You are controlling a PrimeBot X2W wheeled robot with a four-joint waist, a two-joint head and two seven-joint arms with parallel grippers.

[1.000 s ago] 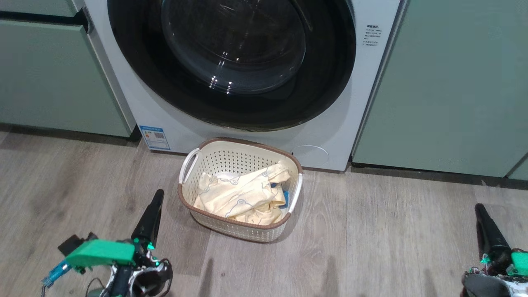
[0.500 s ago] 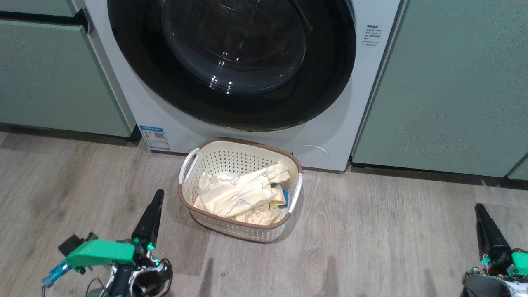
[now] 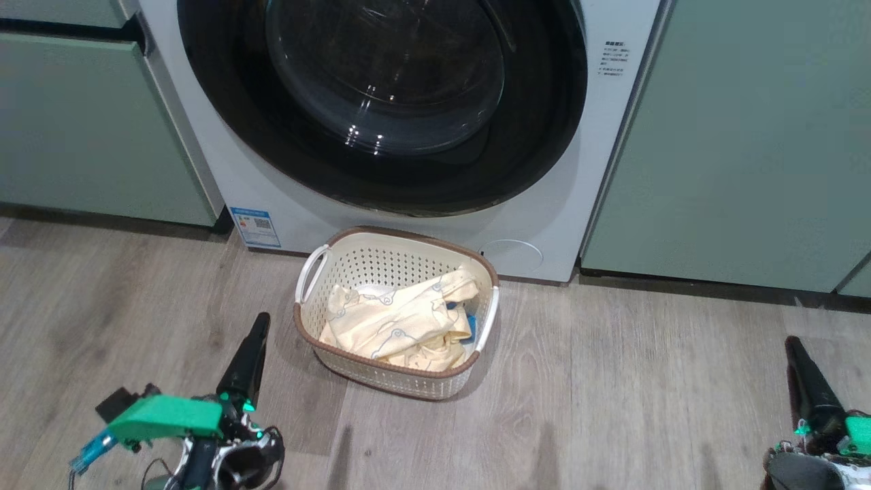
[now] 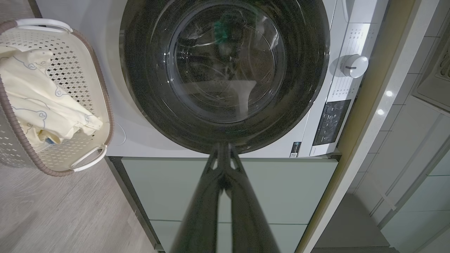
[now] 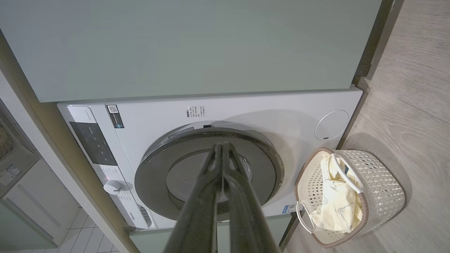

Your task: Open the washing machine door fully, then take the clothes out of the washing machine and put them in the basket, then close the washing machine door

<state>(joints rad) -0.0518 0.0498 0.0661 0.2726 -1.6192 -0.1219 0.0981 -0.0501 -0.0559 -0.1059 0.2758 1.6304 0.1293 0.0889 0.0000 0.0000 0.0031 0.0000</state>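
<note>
The white washing machine (image 3: 544, 204) has its black-rimmed round door (image 3: 381, 102) lying flat against the front, closed. The cream perforated basket (image 3: 395, 381) stands on the floor just before it, with pale-yellow printed clothes (image 3: 401, 323) and a bit of blue fabric inside. My left gripper (image 3: 250, 347) is shut and empty, low at the left, a short way left of the basket. At the lower right my right gripper (image 3: 797, 361) is shut and empty, far from the basket. The left wrist view looks at the door (image 4: 225, 70) past the shut fingertips (image 4: 223, 149); the right wrist view shows door (image 5: 168, 168) and basket (image 5: 383, 196).
Sage-green cabinet fronts (image 3: 742, 136) flank the washer on both sides (image 3: 81, 129). Wood-look floor (image 3: 612, 408) spreads around the basket. A white dial (image 4: 355, 65) and dark control panel (image 4: 332, 121) sit on the washer's upper front.
</note>
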